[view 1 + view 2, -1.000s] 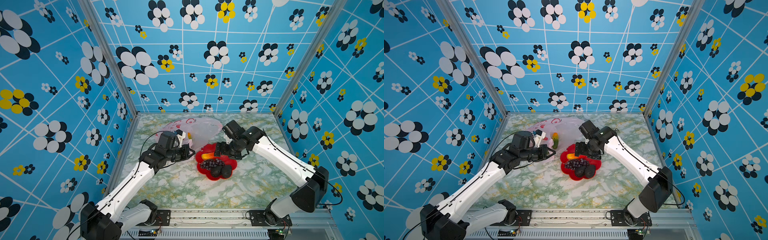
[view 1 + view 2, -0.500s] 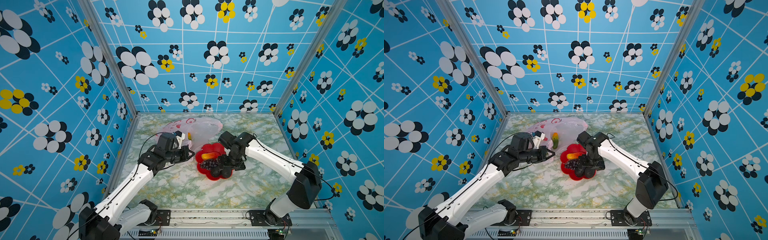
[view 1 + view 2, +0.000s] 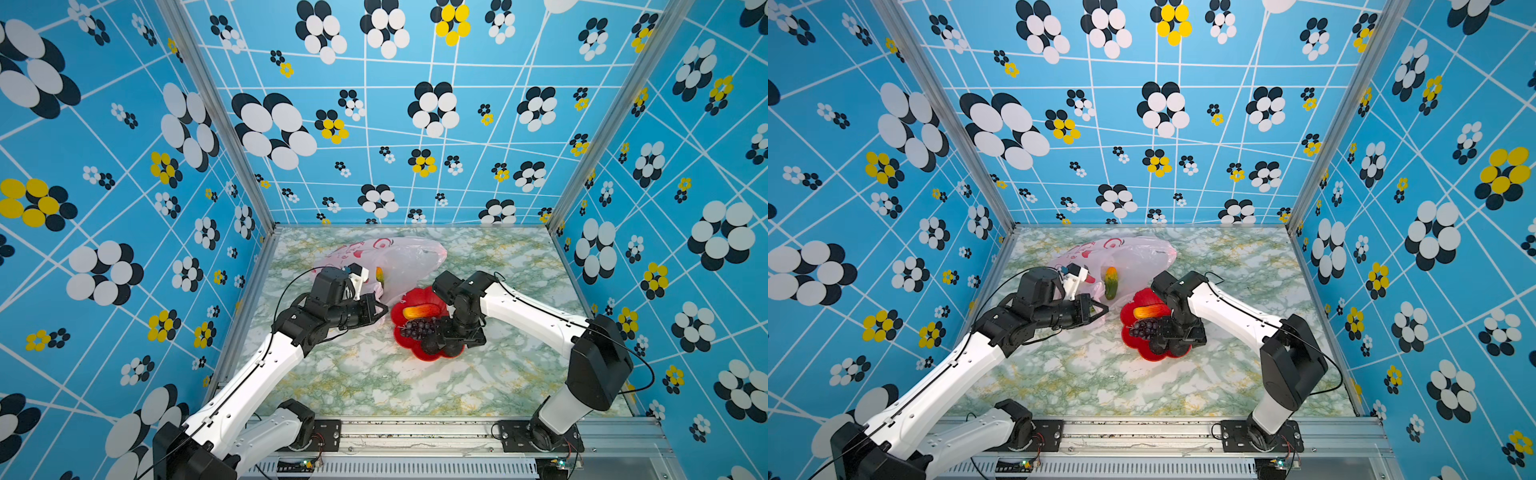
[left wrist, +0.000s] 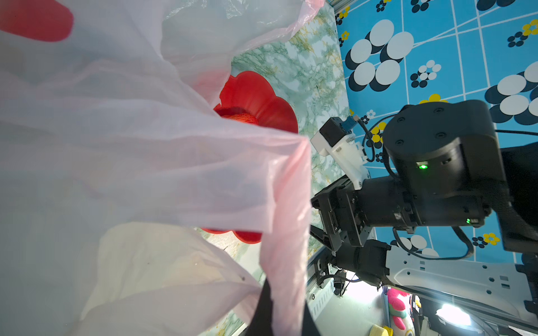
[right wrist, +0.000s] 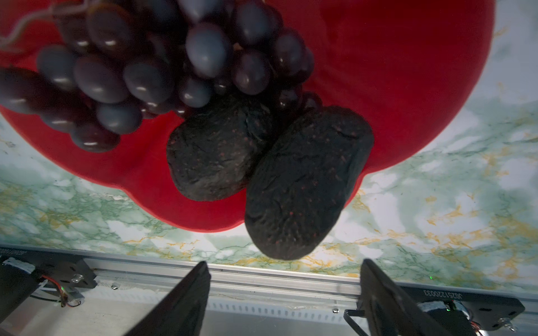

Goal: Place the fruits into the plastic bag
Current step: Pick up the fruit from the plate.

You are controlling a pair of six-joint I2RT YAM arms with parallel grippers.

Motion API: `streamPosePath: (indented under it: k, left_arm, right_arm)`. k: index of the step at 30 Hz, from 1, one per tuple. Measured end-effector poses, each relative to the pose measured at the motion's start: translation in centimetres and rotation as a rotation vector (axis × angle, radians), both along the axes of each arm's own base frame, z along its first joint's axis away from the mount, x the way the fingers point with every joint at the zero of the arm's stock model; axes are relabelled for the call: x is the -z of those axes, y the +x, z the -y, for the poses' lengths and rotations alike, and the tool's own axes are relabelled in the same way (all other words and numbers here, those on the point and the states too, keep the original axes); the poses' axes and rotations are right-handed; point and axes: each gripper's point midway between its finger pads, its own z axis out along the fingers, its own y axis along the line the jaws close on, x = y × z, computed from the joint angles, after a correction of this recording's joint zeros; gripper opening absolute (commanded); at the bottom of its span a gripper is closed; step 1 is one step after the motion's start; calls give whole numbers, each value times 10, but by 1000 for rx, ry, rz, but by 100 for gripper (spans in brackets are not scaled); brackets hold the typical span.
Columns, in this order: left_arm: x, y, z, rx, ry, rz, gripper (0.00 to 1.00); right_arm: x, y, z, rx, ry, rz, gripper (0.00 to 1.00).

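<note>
The pale-pink plastic bag [image 3: 401, 255] lies at the back of the table. My left gripper [image 3: 380, 309] is shut on its rim [image 4: 286, 261] and holds the mouth up. A green and yellow fruit [image 3: 1111, 282] sits inside the bag. The red flower-shaped dish [image 3: 400, 347] holds a red-orange mango-like fruit [image 3: 422, 311], a dark grape bunch [image 5: 163, 67] and two blackish avocado-like fruits [image 5: 302, 186]. My right gripper [image 5: 283, 270] points down over the dish's near side. It is open, and the nearer blackish fruit lies just beyond its fingertips, untouched.
The dish [image 3: 1136, 347] stands right beside the bag's mouth [image 3: 1100, 291], between my two arms. Blue flower-patterned walls close in the marbled table [image 3: 374, 386] on three sides. A metal rail [image 3: 415, 432] runs along the front edge.
My right gripper has swung from the dish's far side down over its near side, above the blackish fruits, and its jaws have narrowed a little. The left gripper has kept its hold on the bag.
</note>
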Motion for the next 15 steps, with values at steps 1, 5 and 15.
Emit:
streamPosePath:
  k: [1, 5, 15]
  left_arm:
    - [0, -1, 0, 0, 0, 0, 0]
    - [2, -2, -1, 0, 7, -12, 0]
    - [6, -5, -3, 0, 21, -28, 0]
  right_arm:
    - [4, 1, 0, 0, -7, -5, 80]
    - [16, 4, -1, -1, -36, -19, 76]
    - [25, 11, 5, -4, -93, -11, 66]
